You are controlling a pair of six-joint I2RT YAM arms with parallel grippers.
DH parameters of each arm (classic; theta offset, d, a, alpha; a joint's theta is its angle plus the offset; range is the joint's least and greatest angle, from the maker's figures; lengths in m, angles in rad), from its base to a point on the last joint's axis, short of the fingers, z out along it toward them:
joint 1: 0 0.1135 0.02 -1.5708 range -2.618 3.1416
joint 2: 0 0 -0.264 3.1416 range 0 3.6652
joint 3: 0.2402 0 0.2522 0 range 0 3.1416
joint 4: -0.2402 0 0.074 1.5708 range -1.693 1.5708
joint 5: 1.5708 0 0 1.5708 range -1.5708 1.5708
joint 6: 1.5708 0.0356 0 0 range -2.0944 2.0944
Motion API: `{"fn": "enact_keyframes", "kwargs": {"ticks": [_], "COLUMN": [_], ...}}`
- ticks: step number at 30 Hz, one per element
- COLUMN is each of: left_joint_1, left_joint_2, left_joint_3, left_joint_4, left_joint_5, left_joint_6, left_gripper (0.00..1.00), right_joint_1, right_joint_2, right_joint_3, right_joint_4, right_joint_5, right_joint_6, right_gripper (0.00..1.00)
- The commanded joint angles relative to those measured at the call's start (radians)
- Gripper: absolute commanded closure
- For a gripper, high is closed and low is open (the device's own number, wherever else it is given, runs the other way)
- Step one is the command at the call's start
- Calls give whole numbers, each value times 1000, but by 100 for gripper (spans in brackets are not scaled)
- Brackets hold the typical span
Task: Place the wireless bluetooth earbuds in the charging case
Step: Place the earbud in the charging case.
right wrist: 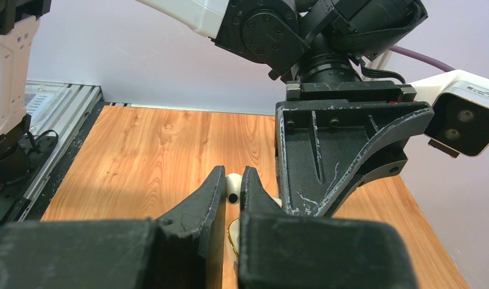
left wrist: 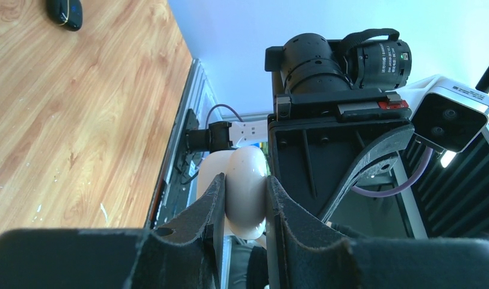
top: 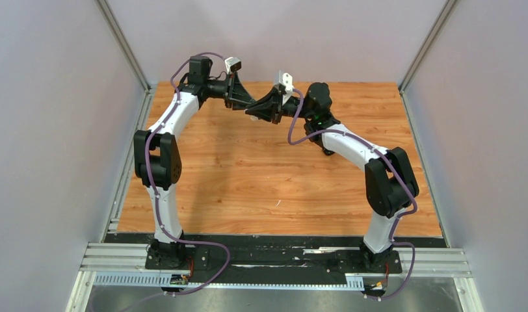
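My left gripper (left wrist: 245, 180) is shut on a white rounded charging case (left wrist: 247, 192) and holds it in the air over the far middle of the table. My right gripper (right wrist: 232, 174) is shut on a white earbud (right wrist: 233, 188), pinched at the fingertips. A white part of the case with a gold rim (right wrist: 233, 236) shows just beyond the bud. In the top view the left gripper (top: 250, 108) and the right gripper (top: 266, 110) meet tip to tip; the bud and case are mostly hidden there. The other earbuds are out of view.
A black oval object with a blue light (left wrist: 65, 12) lies on the wooden table (top: 248, 175). A tiny white fleck (top: 278, 203) lies near the table's middle. Grey walls and metal rails enclose the table on the left, right and back.
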Motion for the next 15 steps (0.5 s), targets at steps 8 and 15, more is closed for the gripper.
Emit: {"fn": "enact_keyframes", "kwargs": {"ticks": [8, 15], "left_joint_1": [0, 0], "left_joint_2": [-66, -65], "left_joint_3": [46, 44], "left_joint_4": [1, 3], "left_joint_5": [49, 54], "left_joint_6": [-11, -11], "left_gripper": [100, 100], "right_joint_1": [5, 4], "right_joint_2": [-23, -35], "right_joint_3": [-8, -15], "right_joint_4": [37, 42], "right_joint_5": [23, 30], "right_joint_6": [-16, -22], "right_gripper": [100, 100]}}
